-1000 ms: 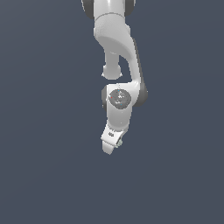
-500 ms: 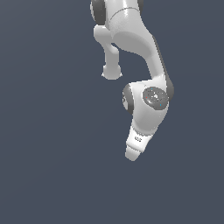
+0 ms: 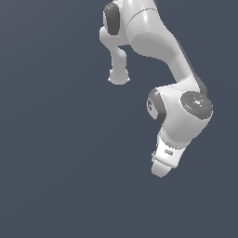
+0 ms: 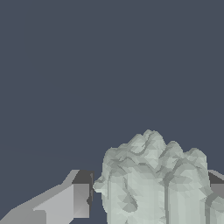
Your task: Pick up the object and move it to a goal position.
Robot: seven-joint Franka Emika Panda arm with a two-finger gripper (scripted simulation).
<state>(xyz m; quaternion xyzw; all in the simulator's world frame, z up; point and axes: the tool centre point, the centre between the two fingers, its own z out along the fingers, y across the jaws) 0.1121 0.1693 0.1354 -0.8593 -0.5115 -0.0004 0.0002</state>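
In the wrist view the object [image 4: 153, 179], a pale grey-green lumpy chunk, sits between the two fingers of my gripper [image 4: 148, 190]. One finger [image 4: 81, 199] presses on one side and the other finger [image 4: 216, 186] shows at its far side. The gripper is shut on the object. In the exterior view the white arm hangs down with the hand [image 3: 165, 160] pointing downward over the plain dark grey floor [image 3: 56, 162]. There a finger shows below the hand, and a bit of the object peeks out at the hand's left edge.
The white arm's links and its round wrist joint [image 3: 195, 104] fill the upper part of the exterior view's right. Nothing else shows on the dark grey ground in either view.
The arm has swung toward the exterior view's right and lower, with the hand moving the same way. It appears larger in the frame.
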